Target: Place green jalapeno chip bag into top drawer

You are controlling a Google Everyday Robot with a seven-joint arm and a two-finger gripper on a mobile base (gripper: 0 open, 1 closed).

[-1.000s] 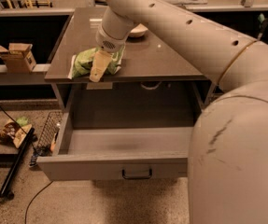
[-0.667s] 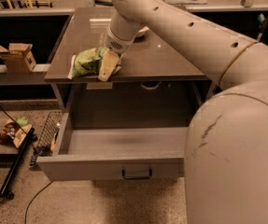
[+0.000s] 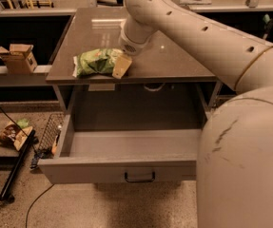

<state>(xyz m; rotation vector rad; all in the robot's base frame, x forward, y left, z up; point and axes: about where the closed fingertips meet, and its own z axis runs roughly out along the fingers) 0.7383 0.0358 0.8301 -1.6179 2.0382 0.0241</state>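
1. The green jalapeno chip bag (image 3: 95, 62) is seen lying on the worktop (image 3: 174, 61), near its front left edge.
2. The gripper (image 3: 120, 66) is placed at the bag's right end, touching it; whether it is clamped on the bag cannot be told.
3. The top drawer (image 3: 117, 168) is pulled out below the worktop, its black handle (image 3: 139, 177) centred on the front panel.
4. A cardboard box (image 3: 16, 58) is set on a shelf to the left.
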